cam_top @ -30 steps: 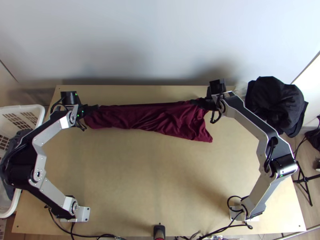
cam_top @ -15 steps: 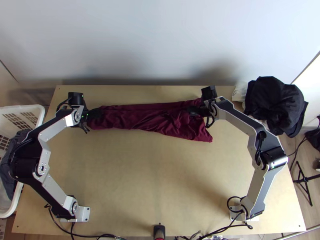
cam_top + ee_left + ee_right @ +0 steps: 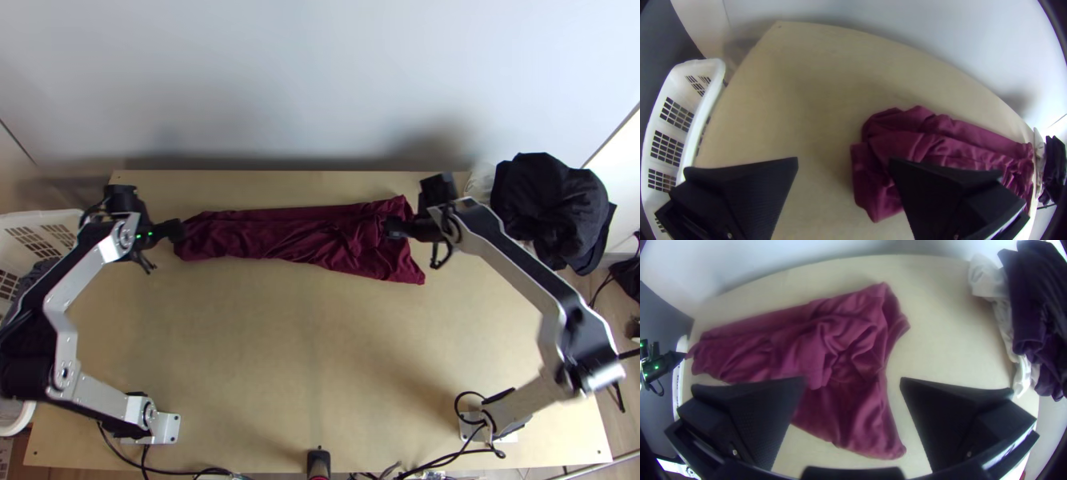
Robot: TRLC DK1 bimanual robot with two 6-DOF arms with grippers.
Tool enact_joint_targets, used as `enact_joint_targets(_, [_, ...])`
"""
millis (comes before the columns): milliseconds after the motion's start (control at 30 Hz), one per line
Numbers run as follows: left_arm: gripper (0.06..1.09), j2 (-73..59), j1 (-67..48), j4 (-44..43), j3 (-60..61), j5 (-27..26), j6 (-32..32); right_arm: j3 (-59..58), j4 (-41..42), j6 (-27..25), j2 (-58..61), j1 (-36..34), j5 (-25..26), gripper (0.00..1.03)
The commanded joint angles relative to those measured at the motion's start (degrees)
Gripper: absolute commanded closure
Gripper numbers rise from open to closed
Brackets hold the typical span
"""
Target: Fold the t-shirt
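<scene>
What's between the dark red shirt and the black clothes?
In the right wrist view, bare table beside the dark red shirt, then white cloth against the black clothes. In the top view, the right arm crosses above.

Seen from above, with twelve o'clock at the far edge, the t-shirt (image 3: 312, 240) lies across the table (image 3: 280, 352) at twelve, before the wall (image 3: 320, 80). The basket (image 3: 48, 214) stands beside it between nine and ten, the clothes heap (image 3: 552, 204) at two.
</scene>
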State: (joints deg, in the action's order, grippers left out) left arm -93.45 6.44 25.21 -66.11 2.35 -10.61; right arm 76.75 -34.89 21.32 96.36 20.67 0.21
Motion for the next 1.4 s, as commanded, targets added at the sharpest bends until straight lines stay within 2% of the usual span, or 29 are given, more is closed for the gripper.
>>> enact_joint_targets(0, [0.1,9.0,2.2,1.0,4.7,-4.0,0.6,-4.7,-1.9,-0.3,-12.9,2.4,0.0,0.04])
enact_joint_targets(67, [0.1,10.0,2.0,0.4,6.3,-4.4,0.0,-4.9,-2.0,-0.2,-14.7,3.2,0.0,0.04])
enact_joint_targets(200, [0.1,8.2,2.4,-3.9,9.5,-10.4,-2.4,-3.5,-3.8,0.0,-16.0,4.2,-0.1,0.04])
enact_joint_targets(667, [0.1,-7.2,2.2,-17.6,6.5,-11.4,-2.6,-0.8,-10.3,-0.3,-16.2,4.9,0.0,0.04])
enact_joint_targets(1033, [0.1,-10.2,-2.3,-16.7,2.8,-13.5,-2.9,0.4,-11.9,-0.5,-16.2,3.6,0.0,0.04])
enact_joint_targets(1133, [0.1,-10.3,-3.8,-15.1,2.1,-16.3,-3.6,0.8,-12.4,-0.5,-16.3,2.9,0.0,0.04])
enact_joint_targets(1367, [0.11,-13.0,-7.7,-12.8,0.7,-16.2,-3.4,1.3,-13.2,-0.5,-16.8,2.4,0.0,0.04])
